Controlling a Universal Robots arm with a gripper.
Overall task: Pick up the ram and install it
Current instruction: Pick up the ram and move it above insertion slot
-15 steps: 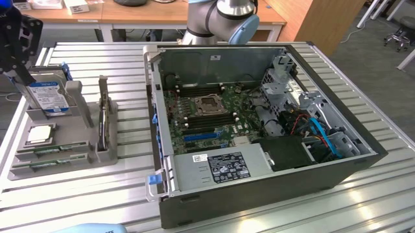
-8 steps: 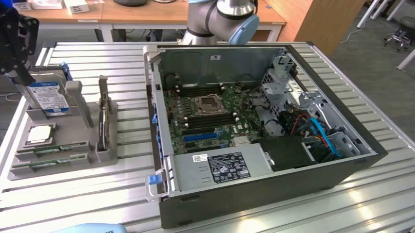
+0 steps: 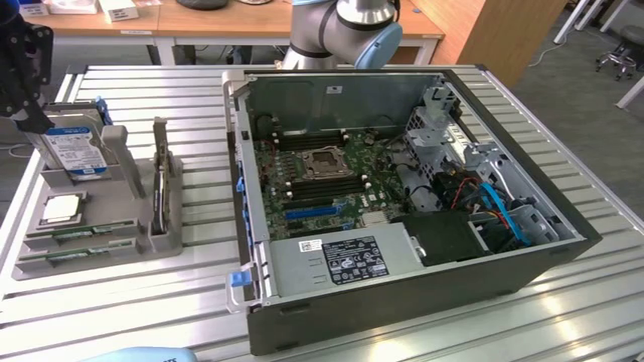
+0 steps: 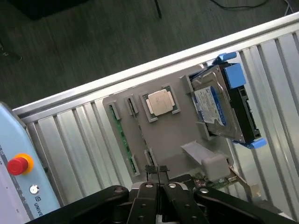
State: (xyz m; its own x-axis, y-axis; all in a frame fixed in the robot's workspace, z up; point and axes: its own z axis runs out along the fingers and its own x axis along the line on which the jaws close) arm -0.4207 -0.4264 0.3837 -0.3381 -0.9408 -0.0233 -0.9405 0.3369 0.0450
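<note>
The ram is a thin green stick lying on edge in a slot at the near end of the grey holder, with a second green strip just below it. From the wrist it runs along the holder's edge as the ram. My gripper hangs high above the holder, near the ram and the processor chip. The gripper is shut, fingertips together with nothing between them.
The open computer case fills the table's middle, with its motherboard and processor socket exposed. The holder also carries a silver processor chip, the hard drive and an upright card. A red stop button sits on a pale-blue box.
</note>
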